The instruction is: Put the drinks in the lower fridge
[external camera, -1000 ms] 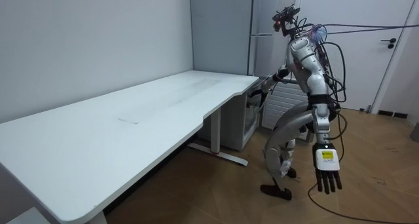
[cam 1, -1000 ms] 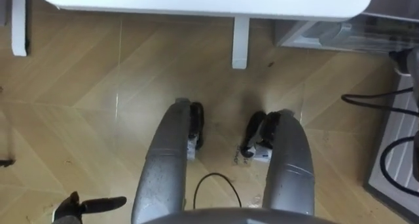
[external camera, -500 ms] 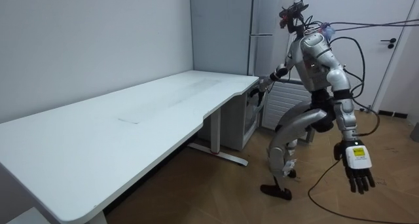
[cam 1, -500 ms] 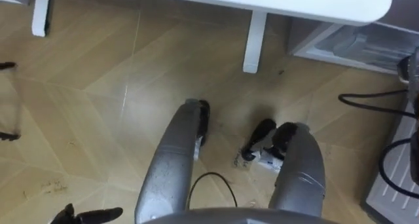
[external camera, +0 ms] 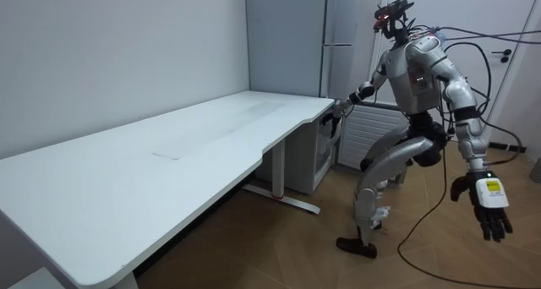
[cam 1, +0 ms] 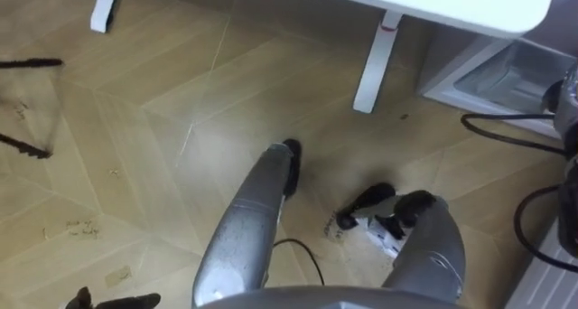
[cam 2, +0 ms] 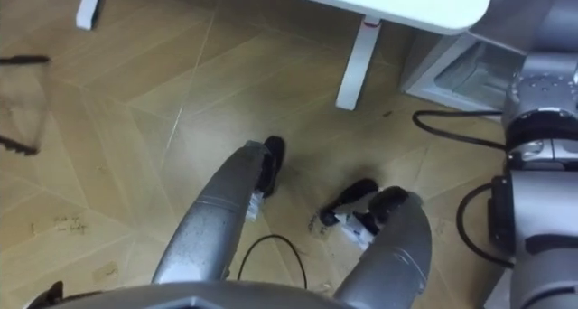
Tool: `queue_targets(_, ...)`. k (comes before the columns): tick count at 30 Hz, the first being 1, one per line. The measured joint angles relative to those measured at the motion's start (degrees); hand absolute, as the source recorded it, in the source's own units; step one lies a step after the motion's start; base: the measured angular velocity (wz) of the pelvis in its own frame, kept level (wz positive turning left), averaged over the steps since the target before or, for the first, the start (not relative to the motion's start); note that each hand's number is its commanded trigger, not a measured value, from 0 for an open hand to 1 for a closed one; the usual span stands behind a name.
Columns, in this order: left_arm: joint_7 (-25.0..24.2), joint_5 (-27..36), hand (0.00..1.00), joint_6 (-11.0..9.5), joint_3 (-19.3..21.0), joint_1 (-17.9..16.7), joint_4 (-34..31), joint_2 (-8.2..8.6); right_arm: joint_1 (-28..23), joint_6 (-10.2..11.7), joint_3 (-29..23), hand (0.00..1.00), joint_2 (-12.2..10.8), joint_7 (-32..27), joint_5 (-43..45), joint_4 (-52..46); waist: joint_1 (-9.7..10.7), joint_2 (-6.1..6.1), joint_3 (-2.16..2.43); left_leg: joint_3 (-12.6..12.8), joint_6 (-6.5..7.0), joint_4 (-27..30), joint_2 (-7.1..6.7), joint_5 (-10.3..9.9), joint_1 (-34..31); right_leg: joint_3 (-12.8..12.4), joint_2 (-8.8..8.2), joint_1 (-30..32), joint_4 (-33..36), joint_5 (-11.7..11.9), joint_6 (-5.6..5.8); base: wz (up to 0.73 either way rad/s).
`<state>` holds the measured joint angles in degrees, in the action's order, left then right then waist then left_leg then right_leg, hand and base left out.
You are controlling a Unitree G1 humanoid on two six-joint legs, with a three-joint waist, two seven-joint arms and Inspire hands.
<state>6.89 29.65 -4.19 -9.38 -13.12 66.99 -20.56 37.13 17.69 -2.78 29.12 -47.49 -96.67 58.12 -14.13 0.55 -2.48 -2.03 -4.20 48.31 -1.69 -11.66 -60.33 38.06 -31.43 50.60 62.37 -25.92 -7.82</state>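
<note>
**At desk's end, by the fridge**

Stands at end of white desk [external camera: 169, 154], near tall grey fridge [external camera: 338, 35], one knee bent. Holds left hand [external camera: 489, 203] low, out from body, fingers straight and slack, w/ nothing in it. Has right hand [external camera: 338, 111] out by desk corner; grip is open. Looks down on open pale compartment [cam 1: 492, 74] beside desk's end; contents, and drinks' whereabouts, cannot be told.

Desk [external camera: 169, 145] runs along the wall. Robot stands on floor [cam 1: 135, 119] off desk's far corner, before desk leg [cam 1: 375, 65]. Low unit [external camera: 325, 154] under desk's far end. Fridge [external camera: 338, 35] just behind that end. Door [external camera: 516, 61] well apart from desk, beyond the fridge.
</note>
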Motion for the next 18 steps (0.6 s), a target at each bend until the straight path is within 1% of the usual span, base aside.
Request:
queue_targets(1,-0.04,0.01,0.00,-0.02,-0.14,-0.19,-0.04,0.03,0.01,0.69,-0.13,0.00,-0.09,-0.36,0.09,-0.02,-0.74,0.00,0.00,-0.02,0.10,-0.18,0.07,-0.07,-0.01,1.68,-1.00,-0.58,0.11,-0.27,-0.46,0.12)
queue_targets(2,-0.07,-0.01,0.00,-0.02,-0.27,-0.33,-0.08,0.04,0.01,1.03,-0.13,0.00,-0.11,-0.48,0.12,-0.16,-1.01,0.02,-0.02,-0.01,0.13,-0.27,0.03,-0.10,-0.01,2.24,-1.43,-0.78,0.22,-0.33,-0.53,0.00)
queue_targets(3,-0.21,-0.03,0.00,-0.03,-0.54,-0.61,-0.08,0.04,0.01,1.31,-0.30,0.00,-0.08,-0.53,0.12,-0.34,-1.45,0.02,-0.01,0.07,0.14,-0.46,0.00,-0.10,-0.03,3.38,-2.25,-1.13,0.39,-0.45,-0.72,0.00)
queue_targets(4,-0.36,-0.04,0.00,-0.05,-0.90,-0.83,-0.08,0.03,0.02,1.53,-0.51,0.00,-0.07,-0.52,0.11,-0.82,-1.80,0.00,0.00,0.13,0.14,-0.72,-0.01,-0.11,-0.07,4.90,-3.13,-1.68,0.39,-0.46,-0.72,-0.04)
queue_targets(5,-0.48,-0.04,0.00,-0.06,-0.92,-0.96,-0.09,0.04,0.02,1.56,-0.66,0.00,-0.07,-0.52,0.10,-1.06,-1.97,-0.01,0.00,0.14,0.14,-0.79,-0.01,-0.11,-0.08,5.59,-3.51,-1.93,0.39,-0.46,-0.69,-0.09)
queue_targets(7,-1.32,-0.03,0.00,-0.09,-0.93,-1.43,-0.13,0.03,0.03,1.51,-0.69,0.00,-0.46,0.07,0.07,-2.19,-2.14,-0.06,0.04,0.08,0.13,-1.16,0.02,-0.11,-0.21,8.32,-4.74,-3.07,0.34,-0.42,-0.62,-0.10)
queue_targets(8,-1.41,-0.03,0.00,-0.14,-0.93,-1.42,-0.13,0.03,0.03,1.50,-0.69,0.00,-0.64,0.45,0.07,-2.29,-2.14,-0.07,0.04,0.02,0.10,-1.37,0.02,-0.09,-0.23,8.72,-4.84,-3.29,0.29,-0.38,-0.52,0.00)
queue_targets(9,-1.53,-0.04,0.00,-0.50,-0.93,-1.37,-0.29,0.03,0.02,1.23,-0.70,0.00,-0.83,1.30,0.07,-2.31,-2.07,-0.14,0.08,-0.23,0.07,-2.01,0.02,-0.08,-0.30,9.10,-4.69,-3.48,0.16,-0.40,0.75,0.19)
queue_targets(10,-1.58,-0.24,0.00,-1.27,-1.04,-1.24,-0.58,-0.01,0.02,0.99,-0.79,0.00,-0.80,1.81,0.07,-2.30,-1.94,-0.51,0.12,-0.83,-0.04,-2.95,0.02,-0.01,-0.49,8.96,-3.72,-3.48,0.00,-0.66,3.45,0.31)
queue_targets(11,-1.58,-0.51,0.00,-1.54,-1.10,-1.02,-0.63,-0.01,0.01,1.00,-0.87,0.00,-0.72,1.85,0.11,-2.29,-1.92,-0.84,0.11,-1.38,-0.20,-3.37,0.06,0.08,-0.63,8.63,-3.00,-3.44,-0.12,-0.87,4.81,0.50)
queue_targets(12,-1.58,-0.60,0.00,-1.97,-1.11,-0.69,-0.87,-0.35,-0.10,1.01,-1.14,0.00,-0.58,1.86,0.20,-1.96,-1.95,-1.14,0.05,-1.68,-0.57,-3.82,0.52,0.29,-0.82,6.34,-1.45,-2.44,-0.26,-1.49,5.53,0.67)
queue_targets(13,-1.58,-0.54,0.00,-2.12,-1.15,-0.69,-1.29,-0.61,-0.88,1.00,-1.78,0.00,-0.46,1.96,0.17,-1.73,-1.85,-1.12,0.09,-1.22,-1.08,-3.09,0.89,0.67,-0.69,3.67,0.18,-1.11,-0.67,-2.40,3.57,0.71)
queue_targets(14,-1.64,-0.52,0.00,-2.06,-1.68,-0.77,-1.90,-0.60,-1.53,0.99,-2.02,0.00,-0.17,2.17,0.15,-1.72,-1.94,-1.26,0.17,-0.60,-0.83,-1.78,0.96,0.76,-0.46,3.45,0.31,-1.04,-0.74,-2.92,2.55,0.62)
queue_targets(15,-2.55,-0.38,0.00,-1.67,-4.02,-1.06,-2.66,-0.38,-2.57,1.01,-2.30,0.00,0.05,3.53,0.32,-1.73,-2.24,-1.70,0.50,1.41,0.53,2.57,0.97,0.11,0.10,4.72,0.40,-1.65,-1.89,-2.95,2.54,0.21)
queue_targets(16,-3.98,-0.38,0.00,-1.22,-6.77,-1.40,-2.97,0.30,-2.67,0.70,-2.07,0.00,-0.19,6.25,1.31,-1.73,-2.50,-2.38,1.07,3.61,2.97,6.32,1.01,-1.82,1.80,7.33,2.01,-2.29,-5.80,-1.43,5.40,-0.10)
queue_targets(17,-4.73,-0.42,0.00,-1.17,-7.40,-1.49,-3.03,0.80,-2.59,0.05,-1.44,0.00,-0.39,7.95,2.41,-1.74,-3.46,-2.83,1.18,4.50,4.46,6.95,1.55,-2.96,3.07,7.73,3.56,-2.31,-7.74,-0.33,8.53,-0.40)
queue_targets(18,-5.38,-0.70,0.00,-1.16,-7.68,-2.75,-3.51,1.21,-2.59,-0.99,0.97,0.00,-0.37,10.74,3.06,-1.79,-3.60,-3.46,1.24,6.39,6.82,8.11,1.71,-8.01,5.94,3.17,4.67,-0.93,-1.90,-0.64,6.21,0.24)
